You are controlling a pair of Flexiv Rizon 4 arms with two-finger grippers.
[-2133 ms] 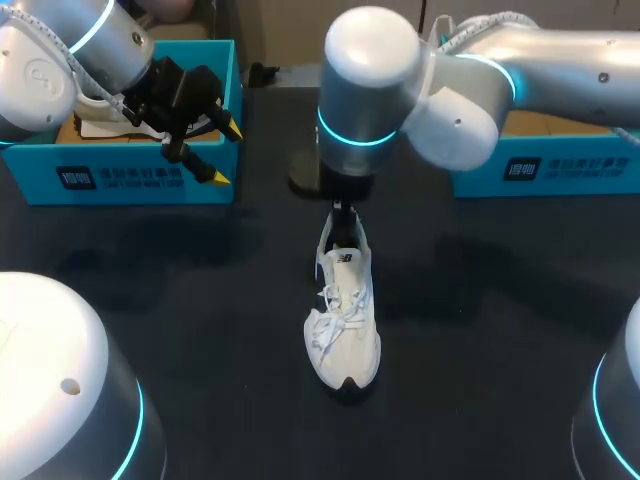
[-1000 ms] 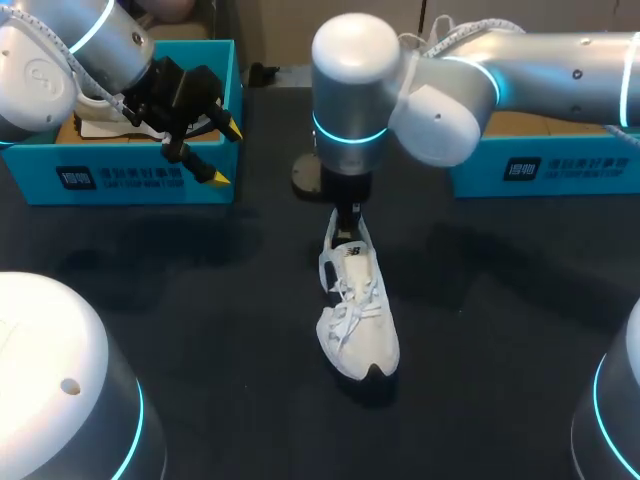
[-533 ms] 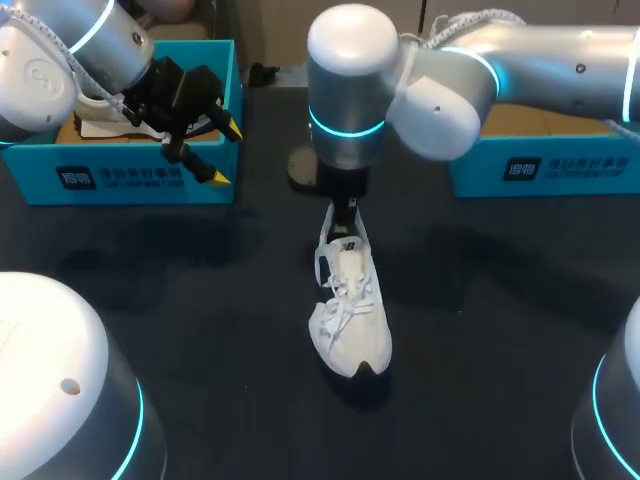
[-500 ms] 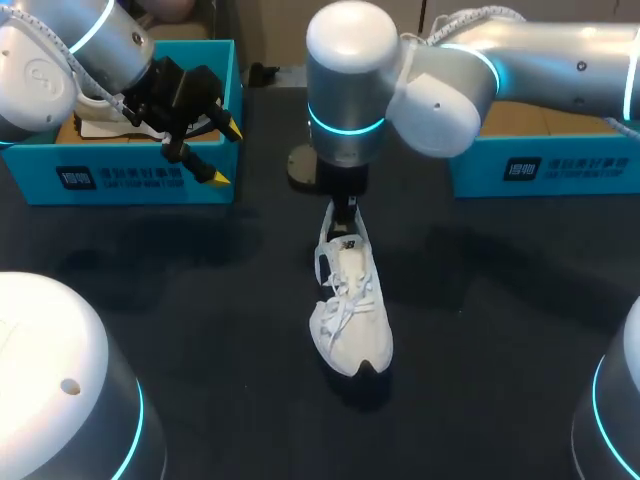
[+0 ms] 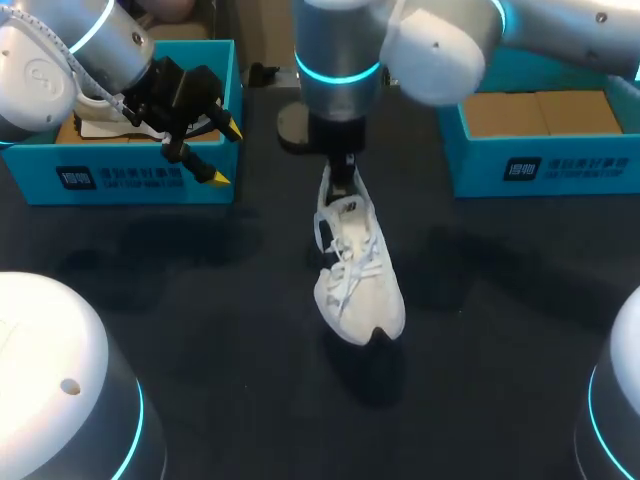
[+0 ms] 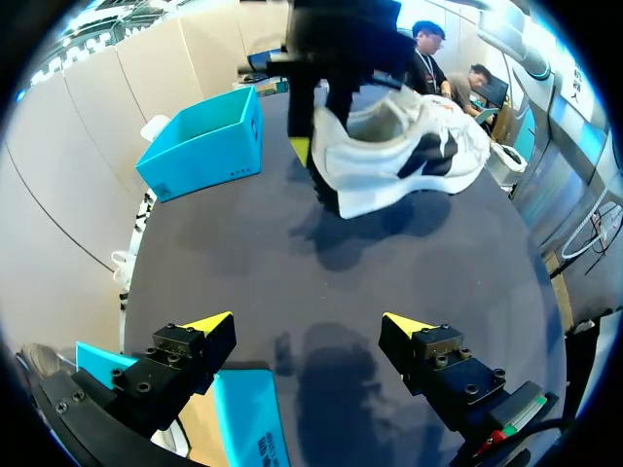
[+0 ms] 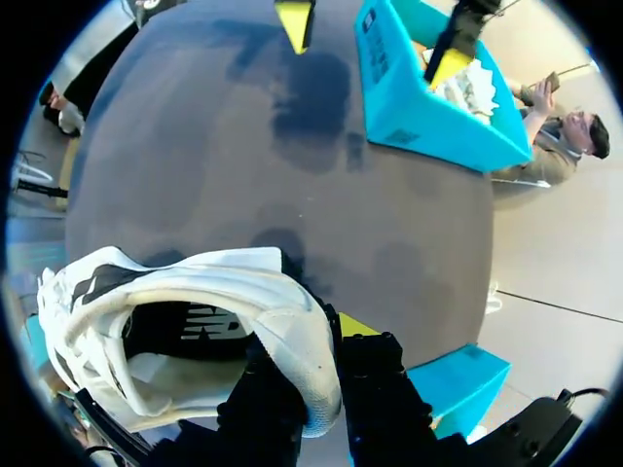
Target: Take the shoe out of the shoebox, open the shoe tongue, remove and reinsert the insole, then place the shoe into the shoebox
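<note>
Right now the right gripper point(image 5: 343, 178) is pinching the heel collar of the white sneaker point(image 5: 358, 272), one finger inside the opening and one outside against the back of the heel. The right wrist view shows the collar squeezed between the two black fingers, with one yellow tip point(image 7: 355, 326) just showing beside it. The sneaker hangs near the middle of the dark table point(image 5: 200, 300), heel at the far end under the right arm and toe pointing toward the near side, slightly to the right. Its white laces point(image 5: 350, 275) face up. From the left wrist view the sole looks clear of the tabletop, with the shadow lying apart beneath it.

Over at the far left, the left gripper point(image 5: 215, 152) sits with its fingers spread wide and nothing between them, above the near right corner of the left shoebox point(image 5: 120, 180). That teal box holds another white shoe point(image 7: 472, 89). The right shoebox point(image 5: 540, 160), also teal, stands at the far right with a brown cardboard floor showing inside. The sneaker is between the two boxes and touches neither.
</note>
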